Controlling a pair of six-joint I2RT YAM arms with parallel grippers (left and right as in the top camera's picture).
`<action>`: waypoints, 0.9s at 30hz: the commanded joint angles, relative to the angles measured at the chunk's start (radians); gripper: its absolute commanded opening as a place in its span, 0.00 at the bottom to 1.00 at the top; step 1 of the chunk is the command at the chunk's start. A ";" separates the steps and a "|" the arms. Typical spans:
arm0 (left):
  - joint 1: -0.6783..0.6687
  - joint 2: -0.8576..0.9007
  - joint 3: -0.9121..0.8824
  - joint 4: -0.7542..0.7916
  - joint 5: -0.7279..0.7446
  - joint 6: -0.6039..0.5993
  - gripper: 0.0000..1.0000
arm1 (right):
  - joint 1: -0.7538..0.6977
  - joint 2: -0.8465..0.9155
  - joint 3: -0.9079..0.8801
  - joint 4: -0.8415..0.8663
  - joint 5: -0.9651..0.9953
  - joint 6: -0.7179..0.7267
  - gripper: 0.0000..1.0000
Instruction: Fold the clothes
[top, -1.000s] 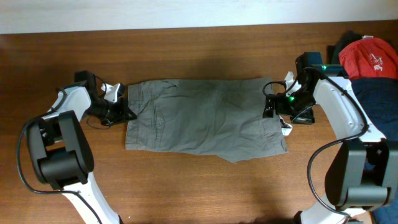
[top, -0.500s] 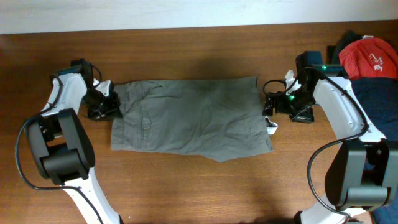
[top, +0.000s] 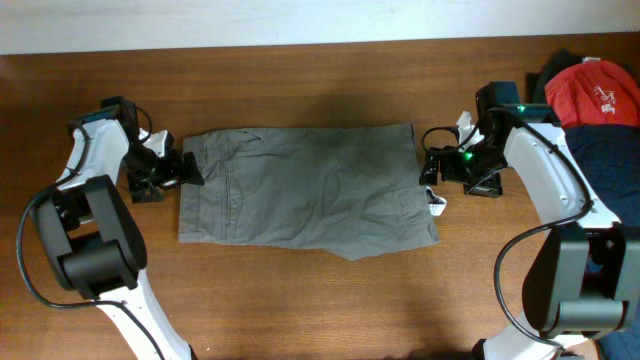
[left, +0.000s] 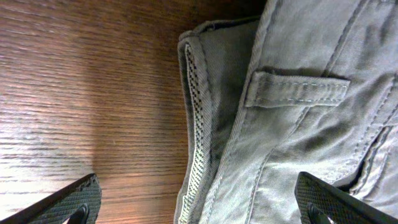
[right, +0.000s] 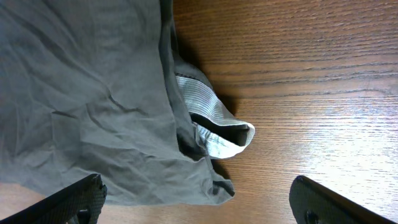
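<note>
The clothes (top: 310, 185), a grey pair of shorts, lie flat and spread along the middle of the wooden table. My left gripper (top: 178, 170) stands open at the waistband end. In the left wrist view its gripper (left: 199, 208) straddles the waistband edge (left: 199, 143) and a belt loop (left: 295, 90), with both fingers clear of the cloth. My right gripper (top: 430, 170) is open at the shorts' right end. The right wrist view has that gripper (right: 205, 208) above the hem, near a white tag (right: 217, 134).
A red garment (top: 595, 95) and dark blue clothes (top: 610, 160) are piled at the table's right edge, close behind the right arm. Bare wood table (top: 300, 300) runs in front of the shorts and behind them.
The shorts were dragged left across the table. My left gripper has since let go of the waistband and opened wide. The right gripper stayed open and in place.
</note>
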 joint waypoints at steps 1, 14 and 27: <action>0.005 0.010 -0.011 0.010 0.096 0.076 0.99 | -0.005 0.000 -0.007 0.003 -0.016 0.005 0.99; 0.037 0.011 -0.014 0.040 0.158 0.132 0.98 | -0.005 0.000 -0.007 -0.005 -0.016 -0.024 0.99; 0.039 0.094 -0.015 0.039 0.242 0.151 0.96 | -0.005 0.000 -0.007 -0.005 -0.016 -0.024 0.99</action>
